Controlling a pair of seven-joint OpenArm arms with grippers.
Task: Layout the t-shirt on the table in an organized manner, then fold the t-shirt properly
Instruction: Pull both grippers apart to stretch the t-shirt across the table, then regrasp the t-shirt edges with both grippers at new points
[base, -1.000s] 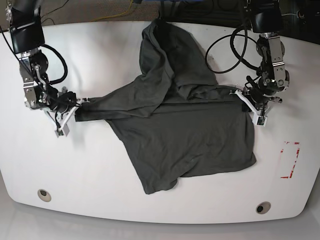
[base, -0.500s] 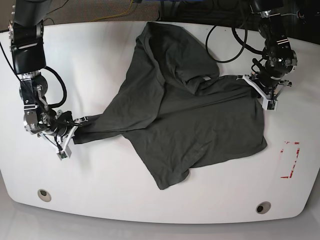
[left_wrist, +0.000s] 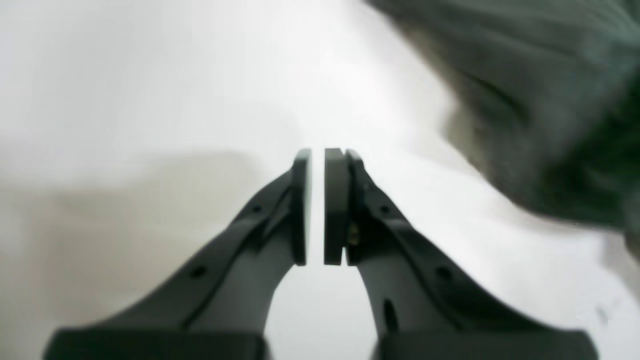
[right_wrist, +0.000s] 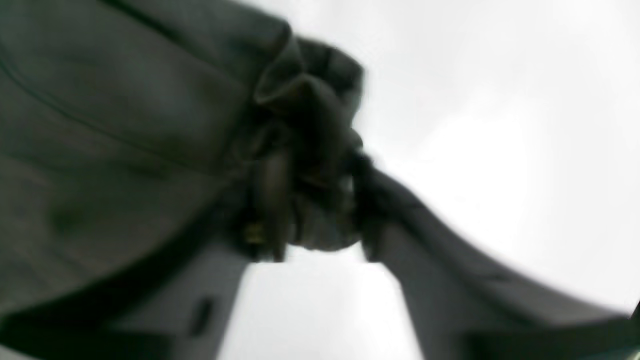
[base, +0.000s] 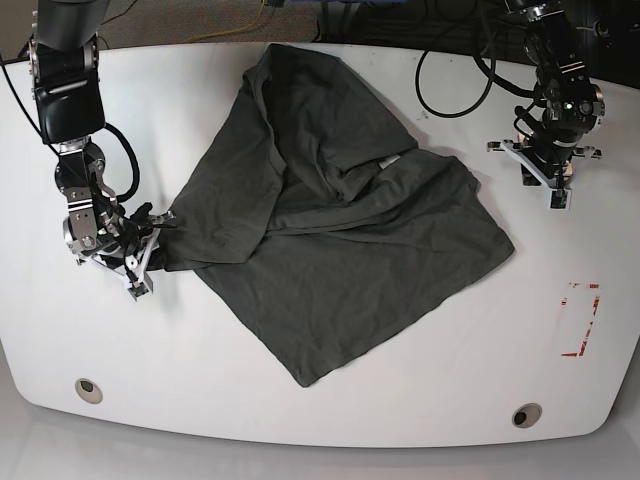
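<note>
On the white surface (base: 320, 420) the t-shirt (base: 330, 230) lay rumpled across the middle. The right gripper (right_wrist: 312, 220) was letting go of a bunched edge of it; the left gripper (left_wrist: 317, 205) was closed and empty, apart from the cloth.

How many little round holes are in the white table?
2. One round hole sits near the table's front edge on the base view's left, the other round hole near the front edge on its right. The t-shirt could be covering more.
</note>
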